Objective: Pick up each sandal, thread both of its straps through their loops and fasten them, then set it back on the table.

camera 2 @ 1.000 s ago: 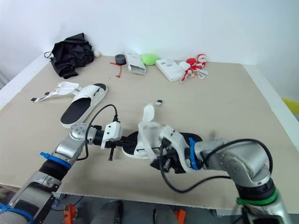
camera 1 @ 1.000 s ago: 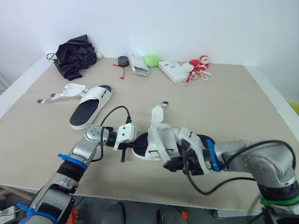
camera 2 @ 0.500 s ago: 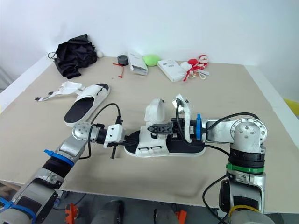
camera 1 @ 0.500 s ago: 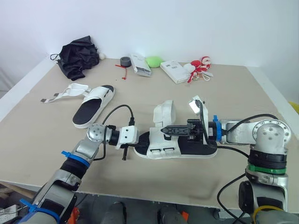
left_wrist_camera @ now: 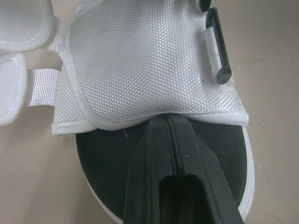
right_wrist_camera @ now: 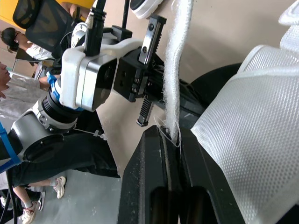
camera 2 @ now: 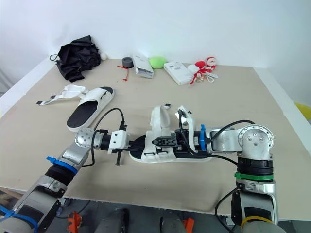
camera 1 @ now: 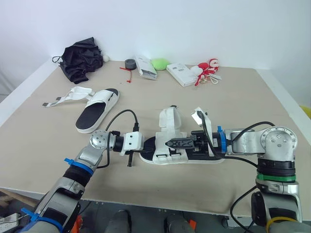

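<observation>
One white sandal with a black footbed [camera 1: 187,154] lies flat near the table's front, between my two grippers. My left gripper [camera 1: 147,144] is shut, its tips on the footbed at the sandal's left end, against the edge of the white mesh upper [left_wrist_camera: 140,65]. From the right, my right gripper [camera 1: 168,143] reaches along the sandal and is shut on a white strap [right_wrist_camera: 177,70], which stands up from its fingertips. Its white camera mount [camera 1: 199,115] sticks up near that wrist. The other sandal [camera 1: 95,109] lies at the left, its straps [camera 1: 63,99] spread loose.
Along the back edge sit a black cloth bundle [camera 1: 80,58], a tape roll [camera 1: 129,63], two white boxes [camera 1: 144,67] [camera 1: 180,74], a green object [camera 1: 158,63] and a red-and-white toy [camera 1: 206,68]. In the right wrist view, a person [right_wrist_camera: 9,39] sits past the table's edge.
My right arm swung from the near edge to lie along the sandal from the right, then dipped toward the front upper. The sandal now lies flat. The left gripper stayed at its end.
</observation>
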